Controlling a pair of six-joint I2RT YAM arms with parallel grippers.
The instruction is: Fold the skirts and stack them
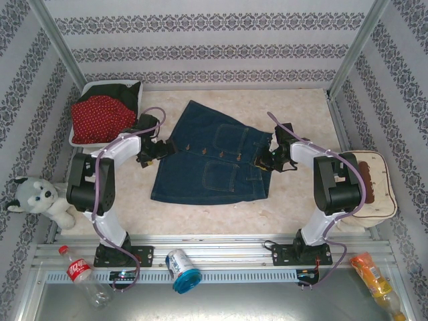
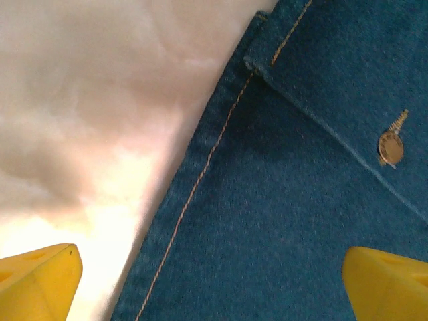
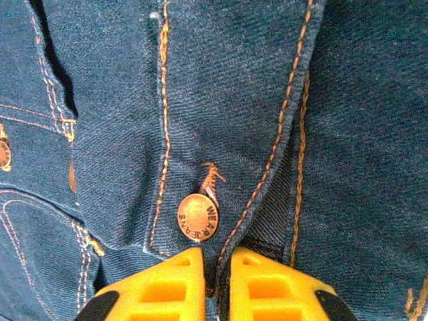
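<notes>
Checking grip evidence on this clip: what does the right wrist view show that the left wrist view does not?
Right wrist: the right gripper pinched shut on a fold of the denim skirt. Left wrist: the left gripper open wide over the skirt's stitched edge, bare table beside it. Both: dark blue denim, orange stitching, a copper button.

You see the denim skirt (image 1: 210,157) as matt, coarse twill cloth with raised orange stitching. Its button (image 3: 198,217) looks like coppery metal, embossed and faintly shiny. The right hand (image 3: 217,259) has smooth yellow plastic fingers (image 3: 164,284). The desk (image 1: 294,200) looks pale, marbled and matt.
</notes>
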